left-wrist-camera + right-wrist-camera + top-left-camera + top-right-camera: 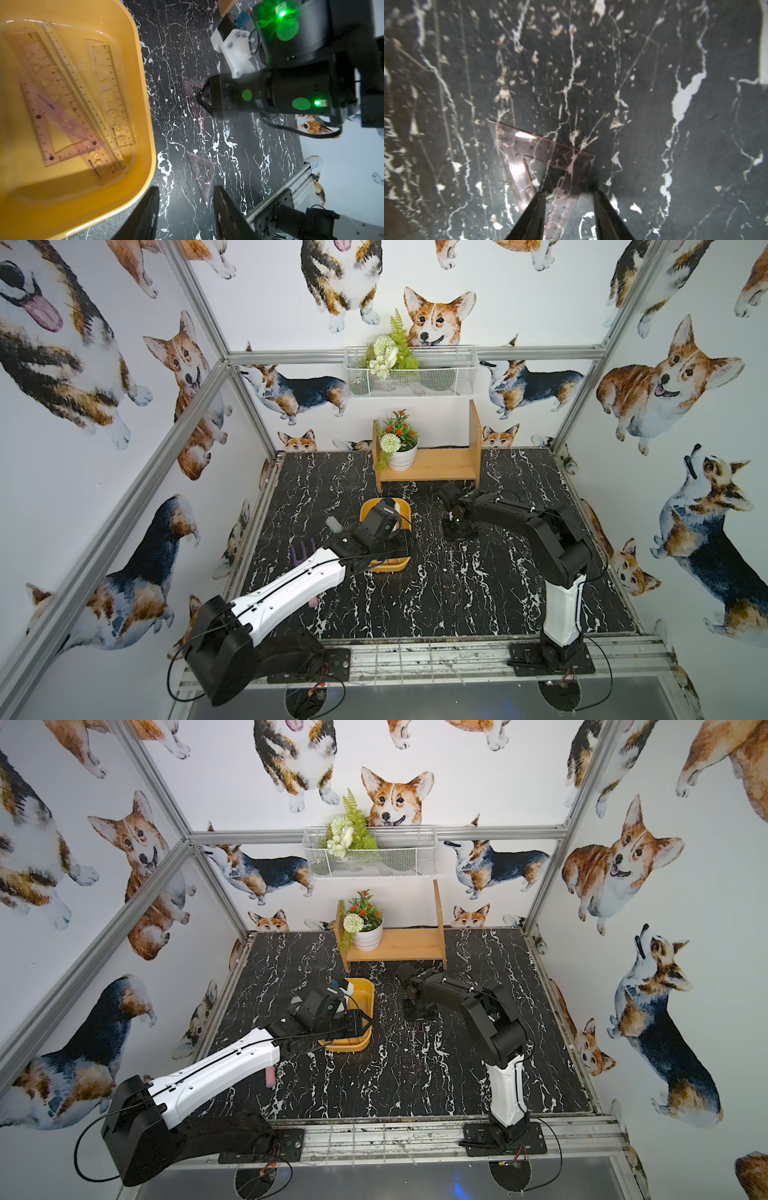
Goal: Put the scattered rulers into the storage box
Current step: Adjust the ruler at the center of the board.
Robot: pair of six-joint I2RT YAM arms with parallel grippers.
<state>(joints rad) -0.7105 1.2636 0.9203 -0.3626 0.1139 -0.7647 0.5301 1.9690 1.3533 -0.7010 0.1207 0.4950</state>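
The mustard-yellow storage box holds several clear rulers, among them a stencil strip and a pinkish set square. Two more set squares lie on the black marble table right of the box. My right gripper stands open on one set square, its jaws straddling one side of it with a gap. The other set square lies just ahead of my left gripper, which is open and empty beside the box's rim. Neither loose set square shows in the top views.
A wooden shelf with a potted plant stands behind the box. A white wire basket hangs on the back wall. A purple pronged piece, a small brush and a pink item lie left of the box.
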